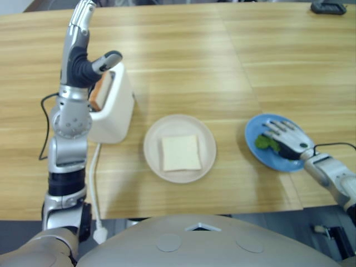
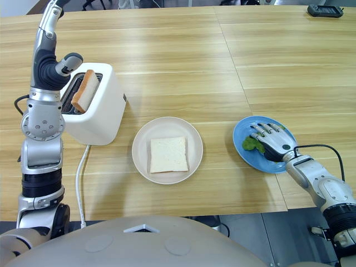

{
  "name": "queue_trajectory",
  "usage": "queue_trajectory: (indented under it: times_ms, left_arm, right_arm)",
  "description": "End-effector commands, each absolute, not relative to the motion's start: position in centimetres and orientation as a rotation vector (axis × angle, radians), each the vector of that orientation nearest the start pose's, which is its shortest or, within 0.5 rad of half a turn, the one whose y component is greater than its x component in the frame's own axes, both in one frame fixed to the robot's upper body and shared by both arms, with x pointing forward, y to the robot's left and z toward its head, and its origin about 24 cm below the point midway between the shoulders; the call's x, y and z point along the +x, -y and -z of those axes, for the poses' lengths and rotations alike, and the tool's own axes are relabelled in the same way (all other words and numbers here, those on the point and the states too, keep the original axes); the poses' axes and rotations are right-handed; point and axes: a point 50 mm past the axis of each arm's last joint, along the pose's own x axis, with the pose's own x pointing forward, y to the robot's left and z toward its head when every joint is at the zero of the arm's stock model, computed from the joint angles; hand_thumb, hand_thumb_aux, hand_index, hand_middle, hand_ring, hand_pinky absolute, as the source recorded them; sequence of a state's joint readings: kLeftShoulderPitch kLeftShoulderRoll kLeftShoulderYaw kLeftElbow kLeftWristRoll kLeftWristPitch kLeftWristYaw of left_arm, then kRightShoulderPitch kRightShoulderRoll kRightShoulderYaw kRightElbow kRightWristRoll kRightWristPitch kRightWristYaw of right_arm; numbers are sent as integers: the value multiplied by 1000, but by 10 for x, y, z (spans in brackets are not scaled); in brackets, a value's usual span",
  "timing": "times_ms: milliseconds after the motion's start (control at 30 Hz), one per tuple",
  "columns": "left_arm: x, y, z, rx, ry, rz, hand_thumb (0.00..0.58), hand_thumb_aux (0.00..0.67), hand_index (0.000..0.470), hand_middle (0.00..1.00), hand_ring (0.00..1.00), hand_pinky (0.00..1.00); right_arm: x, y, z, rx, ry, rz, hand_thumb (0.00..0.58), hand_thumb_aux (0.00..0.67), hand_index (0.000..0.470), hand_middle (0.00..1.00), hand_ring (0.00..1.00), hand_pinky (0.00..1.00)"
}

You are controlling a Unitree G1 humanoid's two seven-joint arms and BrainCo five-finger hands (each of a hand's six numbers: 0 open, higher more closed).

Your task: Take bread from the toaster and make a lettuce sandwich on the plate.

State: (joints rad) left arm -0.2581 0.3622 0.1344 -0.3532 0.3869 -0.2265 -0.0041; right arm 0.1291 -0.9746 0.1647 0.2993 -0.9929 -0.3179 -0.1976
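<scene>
1. Left hand (image 2: 45,55): stood raised just beside the toaster (image 2: 103,111), fingers straight and close together, thumb stuck out toward the slot. Gripped nothing.
2. Toaster: stood at the left of the table (image 2: 222,67). Held one toast slice (image 2: 84,90), tilted and standing partly out of the slot.
3. Cream plate (image 2: 142,146): sat mid-table, near the toaster's right. Bore one white slice (image 2: 167,154), flat at the centre.
4. Blue plate (image 2: 245,127): sat at the right, well apart from the toaster. Bore the lettuce (image 2: 250,144) on its left part.
5. Right hand (image 2: 272,142): lay palm-down over the blue plate, fingers slightly spread and uncurled, tips at the lettuce. Could not tell true contact.
6. Step judged in hand: lettuce pick-up. Best done by curling fingers and thumb around the leaf from above, gathering it whole. Best lifted straight up, without dragging the blue plate toward the table edge. Then carried left and laid squarely on the white slice.
</scene>
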Motion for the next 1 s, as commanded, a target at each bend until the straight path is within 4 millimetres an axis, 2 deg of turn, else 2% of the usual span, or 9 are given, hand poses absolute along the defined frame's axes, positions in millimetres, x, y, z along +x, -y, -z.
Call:
queue_trajectory:
  times_ms: [33,700,733,1000]
  left_arm:
    - [252,-183,-217,780,836,-65,0,0,0,0,0,0]
    - [254,-181,-215,790,839,-61,0,0,0,0,0,0]
    - [254,-181,-215,790,839,-61,0,0,0,0,0,0]
    - [254,-180,-214,793,839,-57,0,0,0,0,0,0]
  right_arm:
    - [203,318,-31,-1882,-71,-465,580,670,460,0,0,0]
    - [210,320,-38,-1874,57,-330,580,670,460,0,0,0]
    - [210,320,-38,-1870,68,-324,580,670,460,1000,1000,1000]
    - [213,320,-40,-1878,99,-296,580,670,460,1000,1000,1000]
